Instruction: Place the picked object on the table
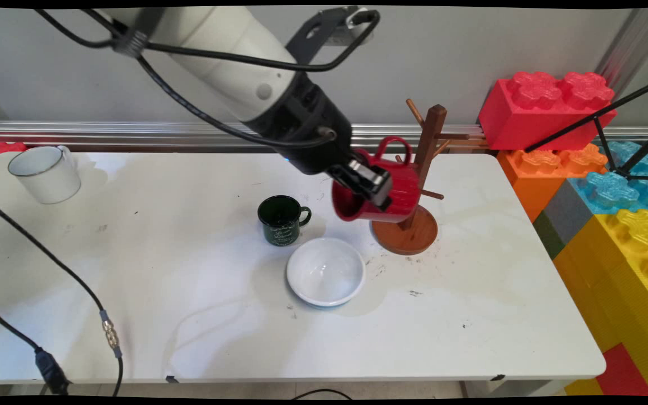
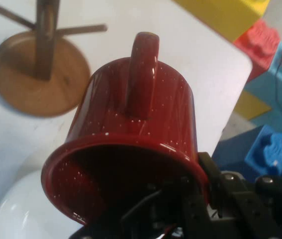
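A: What has the gripper (image 1: 370, 188) got?
B: It's clamped on the rim of a red mug (image 1: 394, 188), lifted and tipped, handle up, beside the wooden mug tree (image 1: 422, 169).
A: And below?
B: A white bowl (image 1: 325, 271), with a green mug (image 1: 281, 219) to its far left

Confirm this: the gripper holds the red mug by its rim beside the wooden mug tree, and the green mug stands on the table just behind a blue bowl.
One detail is wrong: the bowl is white, not blue, as the main view shows. The rest stands: the gripper holds the red mug by its rim beside the wooden mug tree, and the green mug stands just behind the bowl.
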Action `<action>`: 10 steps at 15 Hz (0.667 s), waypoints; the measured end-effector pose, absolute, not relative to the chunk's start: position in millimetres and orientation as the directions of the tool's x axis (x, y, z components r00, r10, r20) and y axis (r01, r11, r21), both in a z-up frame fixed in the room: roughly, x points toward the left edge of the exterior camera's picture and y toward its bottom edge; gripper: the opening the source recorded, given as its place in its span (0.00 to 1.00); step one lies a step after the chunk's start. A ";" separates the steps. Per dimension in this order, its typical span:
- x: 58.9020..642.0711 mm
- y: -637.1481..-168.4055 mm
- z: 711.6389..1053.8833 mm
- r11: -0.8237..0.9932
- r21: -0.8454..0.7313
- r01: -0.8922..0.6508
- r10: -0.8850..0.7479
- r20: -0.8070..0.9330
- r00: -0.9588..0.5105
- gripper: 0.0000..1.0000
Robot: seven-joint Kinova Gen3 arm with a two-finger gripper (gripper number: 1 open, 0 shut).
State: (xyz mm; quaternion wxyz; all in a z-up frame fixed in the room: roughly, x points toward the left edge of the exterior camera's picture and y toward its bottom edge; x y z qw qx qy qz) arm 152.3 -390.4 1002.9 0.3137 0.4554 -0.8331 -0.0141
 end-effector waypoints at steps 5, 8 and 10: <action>165.1 -384.6 1012.7 0.593 0.231 -0.771 -0.766 0.456 -0.453 0.00; 169.5 -380.9 1013.5 0.598 0.188 -0.779 -0.768 0.415 -0.489 0.00; 171.3 -379.0 1012.6 0.602 0.157 -0.783 -0.768 0.381 -0.514 0.00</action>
